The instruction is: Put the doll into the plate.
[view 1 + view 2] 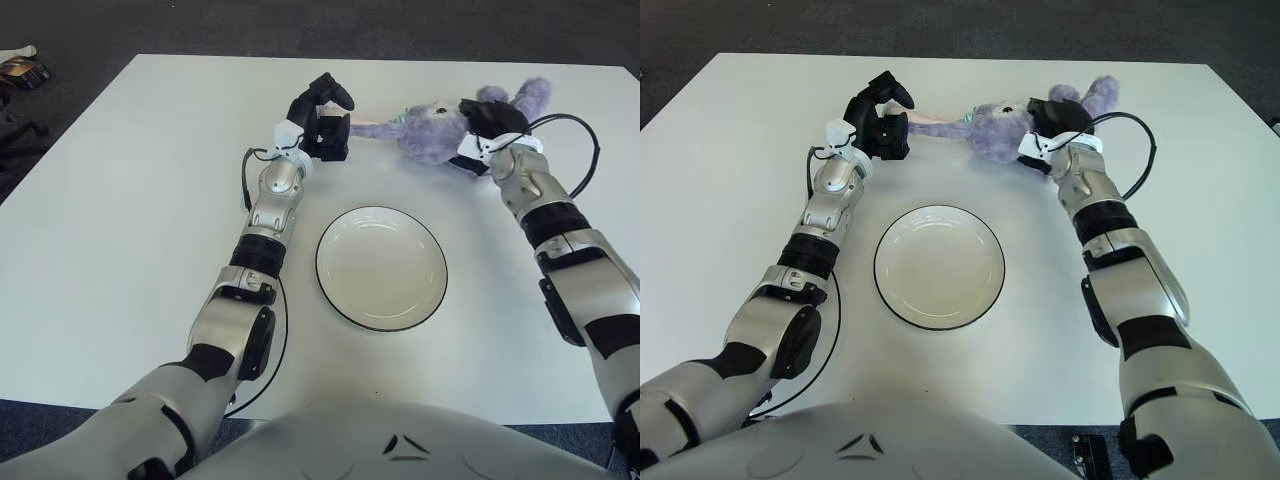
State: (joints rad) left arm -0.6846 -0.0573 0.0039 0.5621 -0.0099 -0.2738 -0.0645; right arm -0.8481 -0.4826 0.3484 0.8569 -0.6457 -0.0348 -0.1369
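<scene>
In the left eye view, the purple doll [432,133] is seen lying on the white surface [120,200] beyond the far rim of the plate [381,267], well apart from it, with its ears pointing right and a thin limb stretched left. The right robot hand [484,125] is closed over the doll's head end, while the left robot hand [327,120] is positioned at the tip of the stretched limb; whether its curled fingers actually pinch the limb cannot be told from this view. A slip is judged possible here: the plush is soft and compressible, so a shallow hold on fur alone may be lost once the doll is lifted. In the right eye view, the same layout is shown, with the doll [1002,127] stretched between the left robot hand [883,121] and the right robot hand [1050,121], and the plate [939,266] empty and nearer the robot. If the two arms are moved at unequal rates, the limb may be pulled free or the doll dragged sideways. The black cable [1137,150] looping beside the right wrist could snag. A drooping body could also catch the plate rim and push the plate instead of being set inside.
</scene>
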